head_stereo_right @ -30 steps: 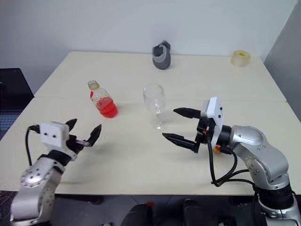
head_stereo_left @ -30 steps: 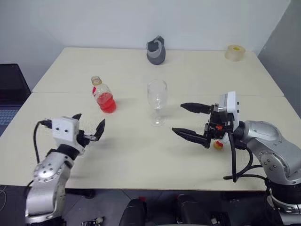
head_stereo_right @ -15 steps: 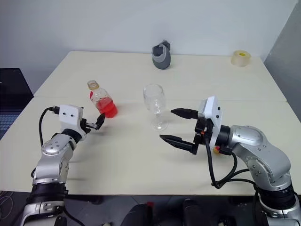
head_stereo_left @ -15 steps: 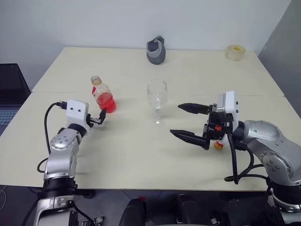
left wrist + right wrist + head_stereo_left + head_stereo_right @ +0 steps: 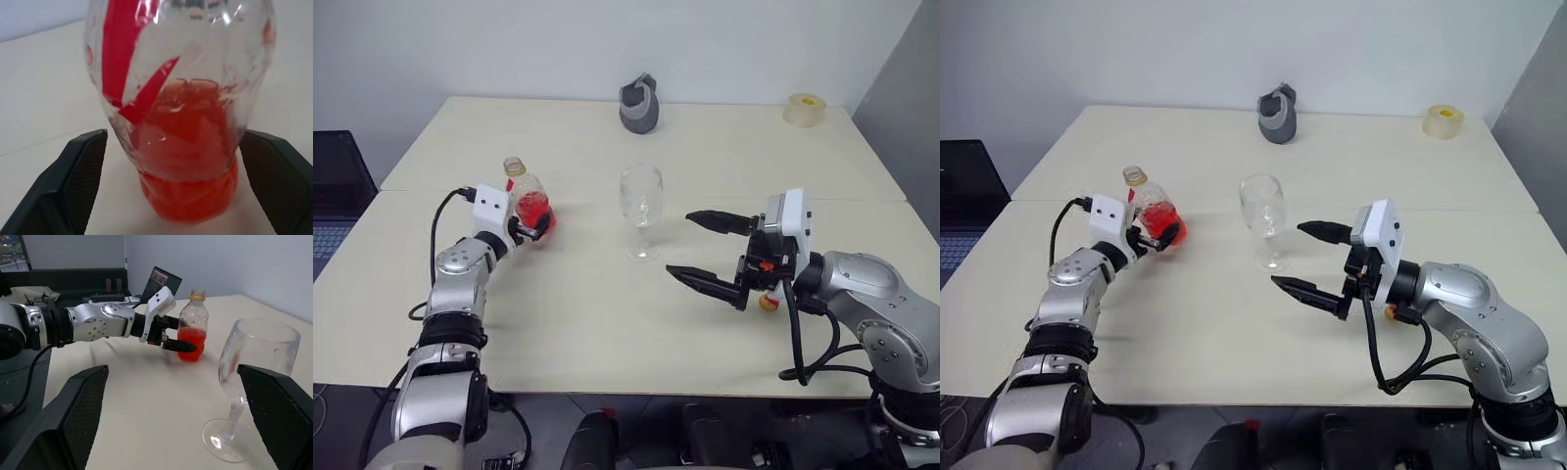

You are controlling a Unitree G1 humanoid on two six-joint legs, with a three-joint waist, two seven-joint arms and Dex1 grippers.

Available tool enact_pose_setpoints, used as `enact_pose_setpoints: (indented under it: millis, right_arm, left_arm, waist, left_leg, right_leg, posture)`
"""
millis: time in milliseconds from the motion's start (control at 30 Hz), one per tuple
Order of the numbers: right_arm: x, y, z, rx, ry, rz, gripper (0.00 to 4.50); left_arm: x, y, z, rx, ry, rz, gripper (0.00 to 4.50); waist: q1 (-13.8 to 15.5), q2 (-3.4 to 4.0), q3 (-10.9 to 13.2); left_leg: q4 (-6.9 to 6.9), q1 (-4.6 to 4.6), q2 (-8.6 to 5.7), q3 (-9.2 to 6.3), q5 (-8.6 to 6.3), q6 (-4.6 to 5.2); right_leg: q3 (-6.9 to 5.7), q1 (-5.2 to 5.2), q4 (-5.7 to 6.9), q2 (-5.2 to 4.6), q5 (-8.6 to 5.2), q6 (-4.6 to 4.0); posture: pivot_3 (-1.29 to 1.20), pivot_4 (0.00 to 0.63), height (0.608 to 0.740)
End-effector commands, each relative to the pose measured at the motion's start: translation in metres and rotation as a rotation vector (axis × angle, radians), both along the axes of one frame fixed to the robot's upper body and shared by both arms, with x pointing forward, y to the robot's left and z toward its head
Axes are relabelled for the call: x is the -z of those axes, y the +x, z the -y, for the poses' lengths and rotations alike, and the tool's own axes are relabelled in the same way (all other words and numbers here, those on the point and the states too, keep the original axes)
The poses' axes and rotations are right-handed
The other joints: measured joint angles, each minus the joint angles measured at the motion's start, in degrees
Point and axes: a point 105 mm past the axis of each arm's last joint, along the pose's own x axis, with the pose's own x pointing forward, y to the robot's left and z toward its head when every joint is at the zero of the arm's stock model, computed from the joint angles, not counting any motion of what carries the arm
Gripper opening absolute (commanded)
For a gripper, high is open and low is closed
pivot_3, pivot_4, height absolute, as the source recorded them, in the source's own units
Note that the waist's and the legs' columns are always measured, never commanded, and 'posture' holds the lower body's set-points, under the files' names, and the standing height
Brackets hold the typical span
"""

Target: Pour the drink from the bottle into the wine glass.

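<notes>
The bottle [image 5: 525, 196] stands uncapped on the left of the table [image 5: 587, 313], its lower part holding the red drink [image 5: 537, 211]. My left gripper [image 5: 534, 224] is open and level, one black finger [image 5: 80, 171] on each side of the bottle's lower body [image 5: 181, 122]; whether they touch it I cannot tell. The empty wine glass [image 5: 640, 208] stands upright at the table's middle. To its right my right gripper [image 5: 680, 245] hovers open with nothing in it, pointing toward the glass [image 5: 249, 377].
A small yellow-and-red round thing [image 5: 767, 302] lies under my right wrist. At the far edge sit a grey object [image 5: 638, 106] and a roll of tape [image 5: 804, 108]. A laptop [image 5: 328, 196] stands beyond the table's left side.
My left arm has reached forward from the near left of the table up to the bottle, and its open fingers now flank it. The right arm, bottle and glass have kept still.
</notes>
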Motion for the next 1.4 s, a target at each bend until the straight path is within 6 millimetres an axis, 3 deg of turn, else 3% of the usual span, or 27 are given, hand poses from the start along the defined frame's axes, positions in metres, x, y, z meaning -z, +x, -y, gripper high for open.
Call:
enact_pose_setpoints:
  millis: [33,133,400,533,867,1133,1400]
  right_arm:
    - [-0.012,-0.003,0.001,0.029,0.031,0.086,4.49]
    - [-0.008,-0.002,0.002,0.054,0.036,0.1,4.49]
    - [0.001,-0.001,0.004,0.106,0.042,0.132,4.5]
    - [0.003,0.001,0.003,0.154,0.048,0.191,4.5]
    - [0.003,0.006,-0.005,0.2,0.174,0.164,4.5]
    - [0.017,0.016,-0.023,0.229,0.18,0.168,4.5]
    - [0.018,0.02,-0.027,0.248,0.188,0.152,4.5]
  left_arm:
    - [-0.014,0.006,0.01,0.044,0.008,0.051,4.5]
    - [-0.014,0.007,0.014,0.066,-0.01,0.052,4.5]
    - [-0.017,0.006,0.017,0.087,-0.043,0.061,2.01]
    - [-0.033,0.004,0.031,0.15,-0.019,0.119,1.35]
    - [-0.095,0.01,0.091,0.28,0.198,0.315,1.02]
    - [-0.118,0.019,0.105,0.31,0.466,0.468,1.01]
    - [-0.132,0.02,0.105,0.319,0.699,0.597,0.95]
  waist:
    - [0.0,0.0,0.0]
    - [0.0,-0.01,0.0]
    - [0.0,-0.01,0.0]
    - [0.0,-0.01,0.0]
    - [0.1,-0.03,0.0]
    - [-0.2,-0.02,0.0]
    - [-0.1,-0.03,0.0]
  left_leg:
    - [0.0,-0.01,0.0,-0.01,0.0,0.0]
    - [0.01,-0.01,-0.01,-0.02,0.0,0.0]
    - [0.03,-0.02,-0.01,-0.05,0.0,0.0]
    - [0.04,-0.05,-0.02,-0.04,0.0,-0.01]
    - [0.07,-0.05,-0.02,-0.08,0.01,-0.02]
    - [0.03,-0.01,-0.03,-0.01,0.01,-0.02]
    - [0.04,-0.07,-0.05,-0.03,0.01,-0.02]
  right_leg:
    - [-0.01,0.0,0.0,0.0,0.0,0.0]
    - [-0.01,0.0,0.01,0.0,0.0,0.0]
    - [-0.04,-0.01,0.04,0.0,0.0,0.0]
    - [-0.02,-0.01,0.02,0.0,0.0,0.0]
    - [-0.04,-0.01,0.04,0.01,0.0,0.0]
    - [0.01,-0.03,0.05,0.02,0.0,0.0]
    - [-0.01,-0.07,0.03,0.02,0.0,0.0]
  posture:
    - [0.0,0.15,0.74]
    - [0.0,0.15,0.74]
    - [0.0,0.15,0.74]
    - [0.0,0.15,0.74]
    - [0.0,0.15,0.74]
    - [0.0,0.15,0.74]
    - [0.0,0.15,0.74]
